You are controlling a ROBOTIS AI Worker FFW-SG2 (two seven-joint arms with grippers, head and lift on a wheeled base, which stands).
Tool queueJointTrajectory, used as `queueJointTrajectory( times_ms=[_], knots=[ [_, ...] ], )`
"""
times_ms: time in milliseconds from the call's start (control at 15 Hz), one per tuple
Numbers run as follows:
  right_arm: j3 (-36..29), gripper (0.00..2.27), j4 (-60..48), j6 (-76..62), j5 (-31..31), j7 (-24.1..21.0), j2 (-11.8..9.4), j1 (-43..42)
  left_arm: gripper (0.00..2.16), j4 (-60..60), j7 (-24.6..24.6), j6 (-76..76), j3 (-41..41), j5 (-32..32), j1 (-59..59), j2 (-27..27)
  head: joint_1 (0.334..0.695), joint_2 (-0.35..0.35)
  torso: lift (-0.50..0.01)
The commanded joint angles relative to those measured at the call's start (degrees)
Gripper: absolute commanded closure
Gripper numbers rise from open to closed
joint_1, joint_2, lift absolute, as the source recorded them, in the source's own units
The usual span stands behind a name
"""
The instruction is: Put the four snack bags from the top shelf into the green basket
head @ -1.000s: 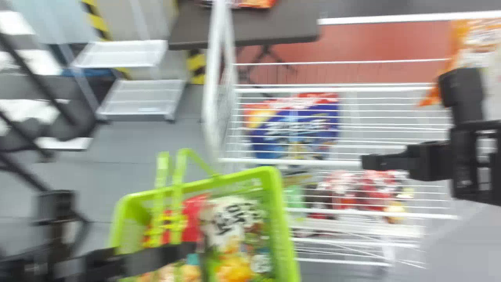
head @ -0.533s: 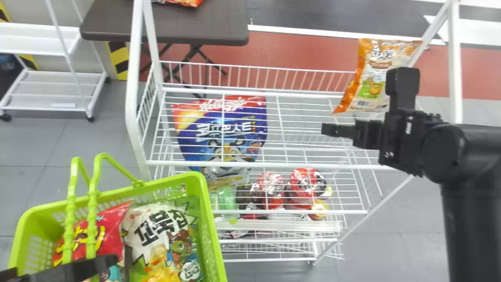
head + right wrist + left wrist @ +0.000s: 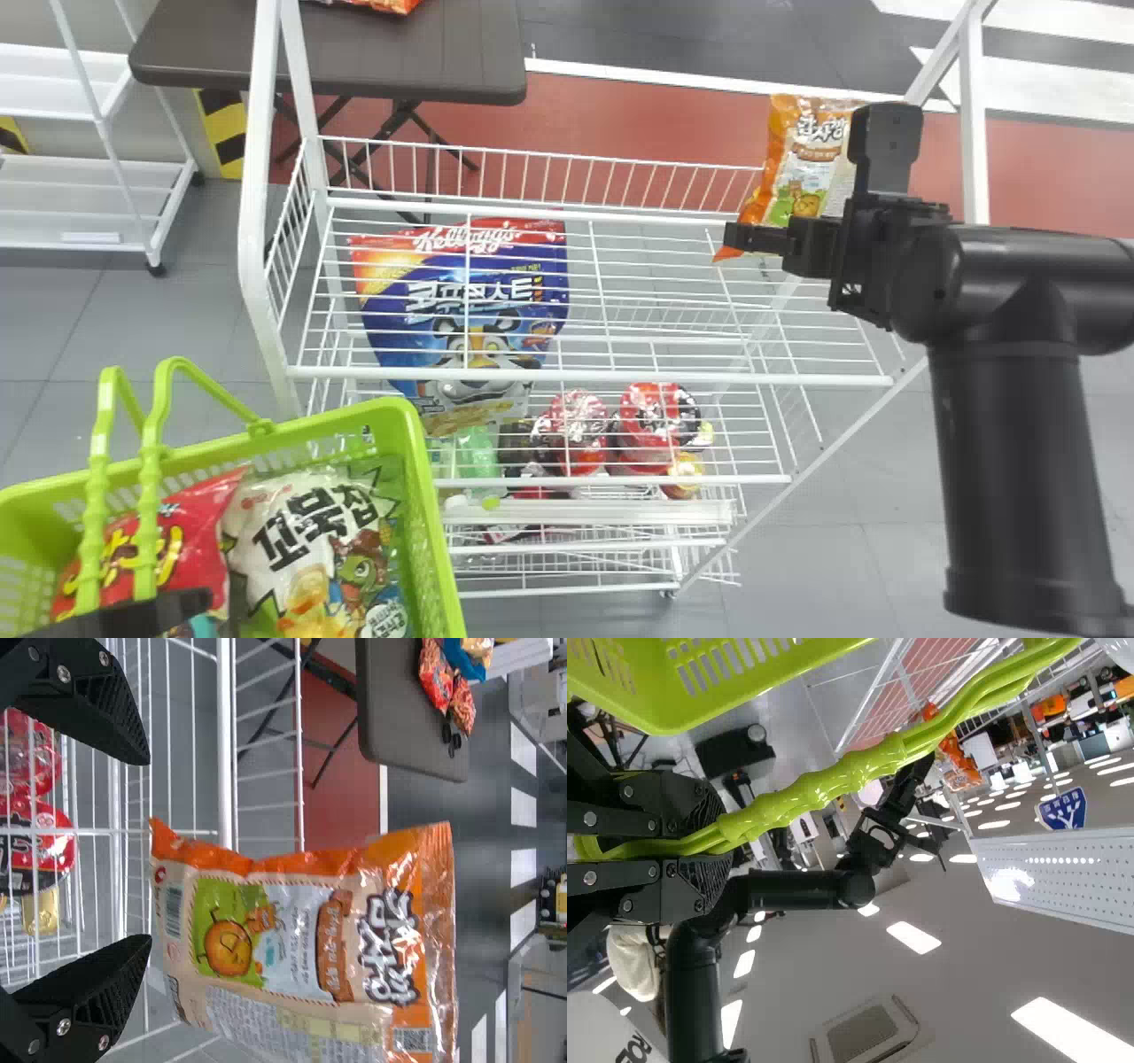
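Bright overhead — white ceiling lights (image 3: 913, 937)

An orange-and-cream snack bag (image 3: 791, 182) stood upright at the top shelf's (image 3: 585, 378) right end; red (image 3: 202, 532) and white (image 3: 288, 540) snack bags lay side by side inside the green basket (image 3: 423, 514).

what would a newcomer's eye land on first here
Probably the green basket, bright at the head view's lower left, with snack bags inside and its handles in the left hand. Next, the orange bag at the shelf's right end, the right hand open before it.
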Motion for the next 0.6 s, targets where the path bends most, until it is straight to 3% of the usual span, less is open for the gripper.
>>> queueJointTrajectory(
  times_ms=[0, 267, 533],
  knots=[
    [0.01, 0.11, 5.06, -1.36, 1.87, 0.00, -0.03, -3.32, 2.15, 0.69, -0.57, -0.46, 0.10, 0.00, -0.09, 0.17, 0.695, -0.202, 0.000],
    [0.88, 0.11, 12.62, -2.59, 6.35, -0.18, -0.11, -9.04, 2.15, 1.75, -0.57, -0.81, 0.10, 0.00, -0.44, 0.17, 0.695, -0.221, 0.000],
    [2.20, 0.17, 22.73, -12.78, 9.69, 0.09, -0.20, -14.48, 2.15, 2.89, -0.57, -1.69, -0.08, -0.18, -0.88, 0.09, 0.695, -0.238, 0.000]
  ],
)
